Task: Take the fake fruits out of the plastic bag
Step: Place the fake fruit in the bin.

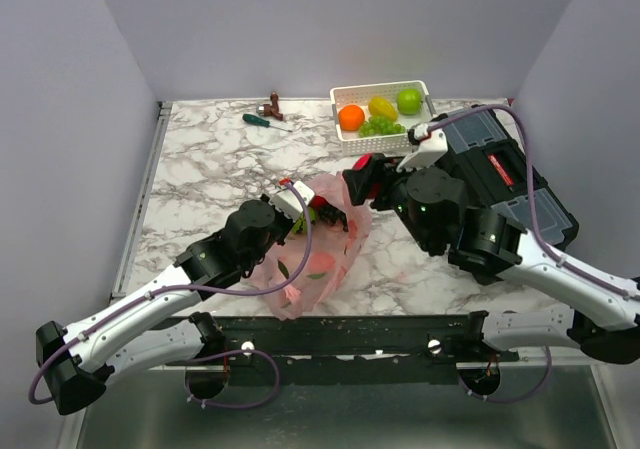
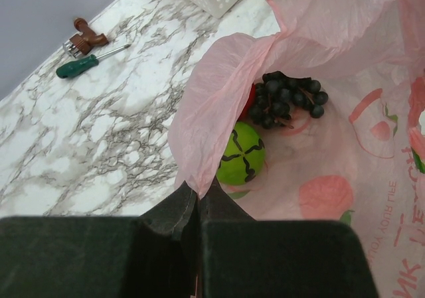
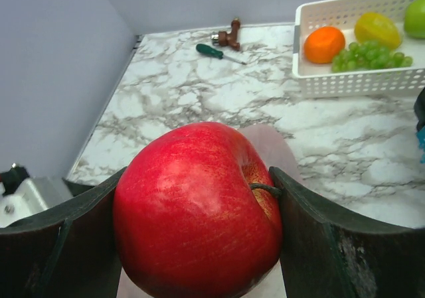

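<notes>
Four fruits [image 1: 351, 117] already in white basket [image 1: 380, 86] — right gripper [image 3: 199, 202] clamps red apple [image 3: 189, 218], left gripper [image 2: 198, 212] pinches pink bag [image 2: 212, 105] rim; dark grapes [image 2: 289, 99], green fruit [image 2: 241, 153] left inside.

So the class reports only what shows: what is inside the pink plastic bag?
Inside the pink plastic bag, the left wrist view shows a dark grape bunch, a green fruit with black markings, and a sliver of something red. The bag's folds cover anything else.

Glossy red apple [image 3: 198, 210], crinkly plastic bag [image 2: 216, 99]
</notes>
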